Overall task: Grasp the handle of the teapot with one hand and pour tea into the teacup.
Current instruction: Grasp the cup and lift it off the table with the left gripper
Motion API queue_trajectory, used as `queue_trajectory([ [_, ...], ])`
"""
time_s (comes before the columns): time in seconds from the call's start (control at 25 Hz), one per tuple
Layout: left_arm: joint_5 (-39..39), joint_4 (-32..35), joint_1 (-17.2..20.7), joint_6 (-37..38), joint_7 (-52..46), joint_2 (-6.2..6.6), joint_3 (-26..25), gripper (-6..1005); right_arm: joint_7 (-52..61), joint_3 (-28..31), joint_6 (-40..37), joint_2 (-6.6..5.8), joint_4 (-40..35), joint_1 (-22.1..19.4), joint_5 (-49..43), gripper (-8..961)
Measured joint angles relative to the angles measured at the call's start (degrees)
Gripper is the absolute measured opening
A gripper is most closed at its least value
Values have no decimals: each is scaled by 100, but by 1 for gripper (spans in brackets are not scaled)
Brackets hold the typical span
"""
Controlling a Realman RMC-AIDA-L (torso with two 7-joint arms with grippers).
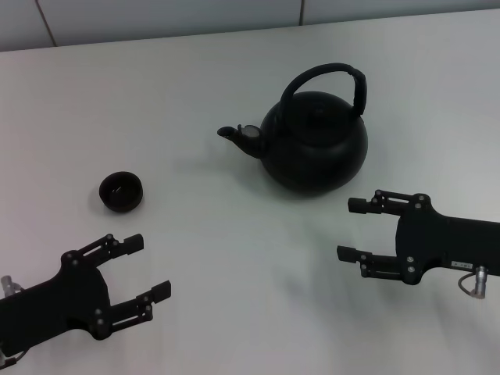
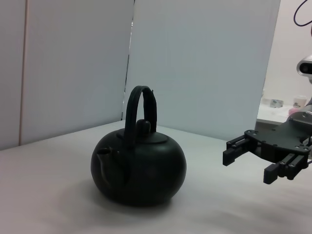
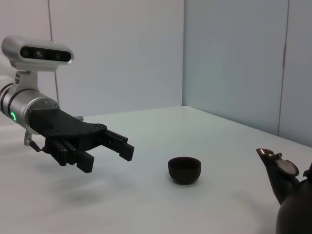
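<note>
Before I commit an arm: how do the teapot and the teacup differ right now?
The teapot is by far the bigger; the teacup is small and low. The teapot has a spout, a lid and an arched handle; the teacup has none and is open on top. The teapot stands nearer the right pincer, the teacup nearer the left pincer. Both are matte black, upright on the white table, untouched.

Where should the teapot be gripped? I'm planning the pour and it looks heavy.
Grip the handle at its thicker wrapped side, coming from the right gripper, which hovers open nearest. The hoop stands upright above the teapot, spout toward the teacup.
</note>
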Motion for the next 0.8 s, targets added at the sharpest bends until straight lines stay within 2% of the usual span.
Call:
queue_trajectory([
  [0.8, -25, 10, -26, 14, 0, 0, -5, 807, 19, 0, 9, 0, 0, 97, 0, 715],
])
